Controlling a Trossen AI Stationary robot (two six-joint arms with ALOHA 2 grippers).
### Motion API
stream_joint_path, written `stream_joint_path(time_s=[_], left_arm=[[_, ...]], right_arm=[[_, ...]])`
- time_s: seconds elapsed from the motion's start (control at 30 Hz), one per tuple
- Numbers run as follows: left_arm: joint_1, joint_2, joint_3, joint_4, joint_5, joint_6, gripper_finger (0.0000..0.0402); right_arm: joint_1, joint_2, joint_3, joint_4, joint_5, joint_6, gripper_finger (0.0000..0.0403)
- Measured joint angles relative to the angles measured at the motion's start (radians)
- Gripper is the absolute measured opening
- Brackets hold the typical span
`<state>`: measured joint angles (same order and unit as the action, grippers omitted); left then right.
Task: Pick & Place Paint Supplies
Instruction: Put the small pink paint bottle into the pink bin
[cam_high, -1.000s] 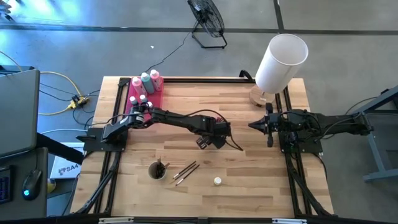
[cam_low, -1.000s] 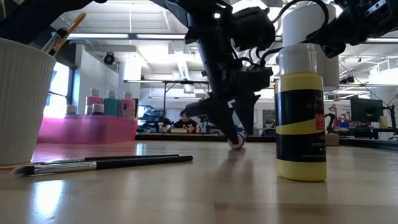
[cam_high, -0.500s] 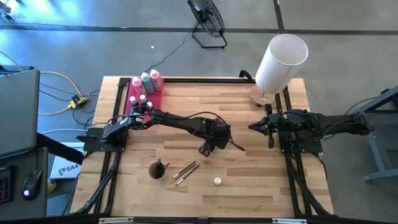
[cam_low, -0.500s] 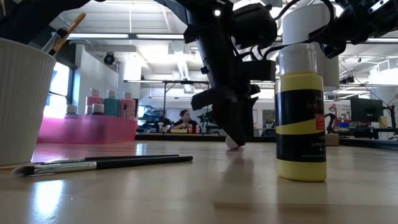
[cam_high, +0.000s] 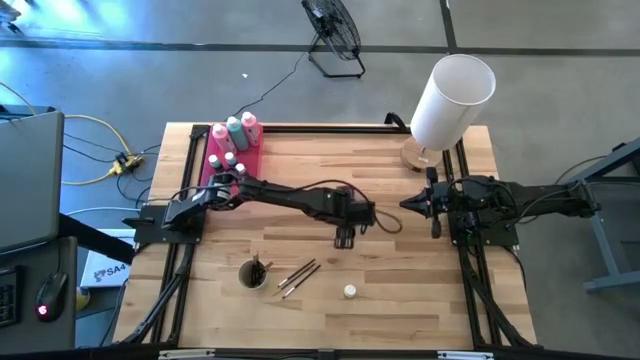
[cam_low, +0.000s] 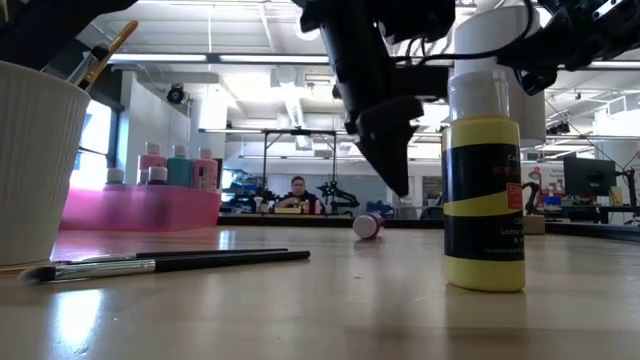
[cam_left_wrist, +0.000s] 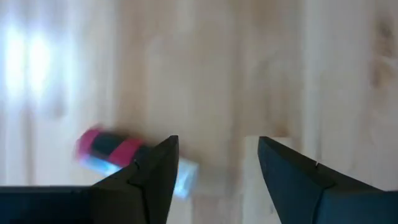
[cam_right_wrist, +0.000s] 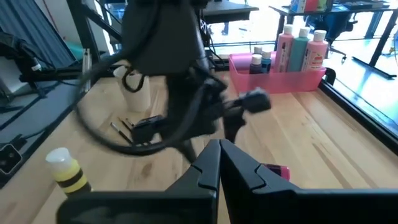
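Observation:
My left gripper (cam_high: 343, 238) hangs open over the middle of the table, fingers pointing down (cam_left_wrist: 216, 149), lifted off the wood (cam_low: 395, 178). A tiny pink paint pot with a pale cap lies on its side on the table just beside and below it (cam_left_wrist: 118, 151) (cam_low: 366, 226) (cam_right_wrist: 273, 171); nothing touches it. My right gripper (cam_high: 405, 203) waits shut at the table's right side (cam_right_wrist: 217, 152). Two pink bottles and a teal one (cam_high: 233, 130) stand in the pink tray (cam_high: 222, 165) at the far left. Three brushes (cam_high: 297, 277) lie on the wood near the front.
A yellow bottle with a white cap (cam_high: 349, 291) (cam_low: 484, 180) stands near the front edge. A white ribbed cup holding brushes (cam_high: 253, 273) (cam_low: 35, 160) stands left of the loose brushes. A big white cylinder lampshade (cam_high: 452, 95) stands at the far right corner. A person sits in the room beyond.
My left gripper has risen from the table, shifted a little toward the right edge and turned about its wrist. The pink pot that was at its fingertips down on the wood now lies apart from them, on its side on the table.

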<state>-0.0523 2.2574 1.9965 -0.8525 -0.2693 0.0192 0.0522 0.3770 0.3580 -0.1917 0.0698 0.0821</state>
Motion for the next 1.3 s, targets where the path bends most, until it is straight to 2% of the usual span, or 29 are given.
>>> stream_joint_path(time_s=[0.17,0.37,0.53,0.67,0.9,1.07,1.23,1.3], left_arm=[[0.016,-0.001,0.067,-0.174,-0.016,-0.361,0.0214],[0.065,0.003,0.071,-0.23,0.092,-0.754,0.0214],[0.109,0.023,0.067,-0.223,0.161,-0.938,0.0214],[0.119,0.018,0.069,-0.209,0.137,-1.073,0.0214],[0.117,0.018,0.069,-0.125,0.173,-1.134,0.0214],[0.118,0.04,0.067,-0.143,0.151,-1.16,0.0214],[0.118,0.093,0.067,-0.135,0.162,-1.175,0.0214],[0.118,0.126,0.068,-0.075,0.174,-1.171,0.0214]], right_arm=[[0.018,-0.038,0.0,0.0,-0.036,-0.006,0.0002],[0.034,-0.081,0.0,0.002,-0.039,-0.028,0.0002],[0.035,-0.101,0.001,0.005,-0.042,-0.035,0.0002],[0.035,-0.101,0.001,0.004,-0.047,-0.049,0.0002],[0.035,-0.101,0.001,0.004,-0.048,-0.053,0.0002],[0.035,-0.101,0.001,0.004,-0.054,-0.052,0.0002],[0.035,-0.101,0.001,0.014,-0.091,-0.049,0.0002],[0.035,-0.101,0.001,0.016,-0.1,-0.049,0.0002]])
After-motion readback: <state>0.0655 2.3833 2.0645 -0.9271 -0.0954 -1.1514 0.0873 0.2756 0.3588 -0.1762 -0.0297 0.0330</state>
